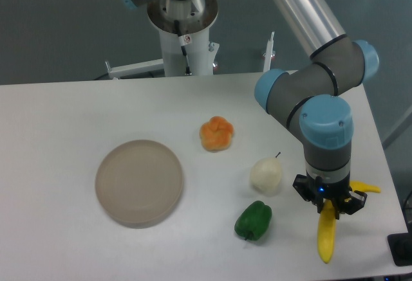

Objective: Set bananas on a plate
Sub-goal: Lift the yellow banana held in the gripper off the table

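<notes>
Where the table nears its right front corner, the gripper [329, 205] clamps the bananas [327, 236] at their upper end (the yellow body hangs down below the fingers), well apart from the plate [140, 182] at left.

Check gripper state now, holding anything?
Gripper: closed on the banana, which hangs down below the fingers at the table's right edge; the plate is bare.
</notes>
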